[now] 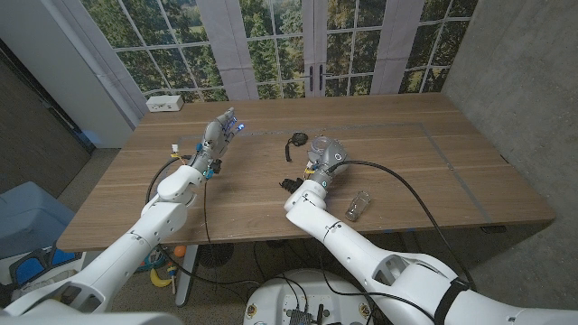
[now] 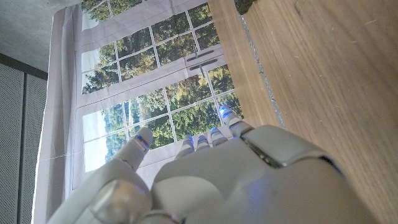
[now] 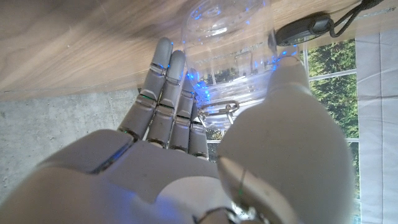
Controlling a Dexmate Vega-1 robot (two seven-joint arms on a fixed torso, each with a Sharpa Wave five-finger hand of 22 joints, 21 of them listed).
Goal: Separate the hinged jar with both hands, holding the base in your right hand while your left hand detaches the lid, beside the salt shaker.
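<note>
Task looks part-done, judging from what shows. The right hand (image 1: 323, 159) grips the clear jar (image 3: 233, 56) mid-table, fingers on one side and thumb on the other, w/ the wire clasp (image 3: 224, 112) showing betw. them in the right wrist view. A dark round piece w/ a loop, likely a stopwatch (image 1: 297, 141), lies on the table just far-left of the jar and apart from it; the jar's clear lid seems still on. The left hand (image 1: 220, 133) is raised over the table well left of the jar, fingers spread and holding nothing, released. A small clear shaker (image 1: 358, 205) lies on its side near the front edge, right of the right forearm, near the jar. So the base sits in the right hand, beside the shaker, as asked.

What's left, probably: detach the lid with the left hand; cannot tell if the hinge wire is fully unhooked.

Surface: wide wooden table (image 1: 433, 162), plank grain, faint tape lines on the far right part. A white box (image 1: 165, 103) sits at the far-left corner. Black cables run along both arms.

Room: tall paned windows w/ green trees outside, pale curtains, grey concrete wall at right, dark panel at left.
</note>
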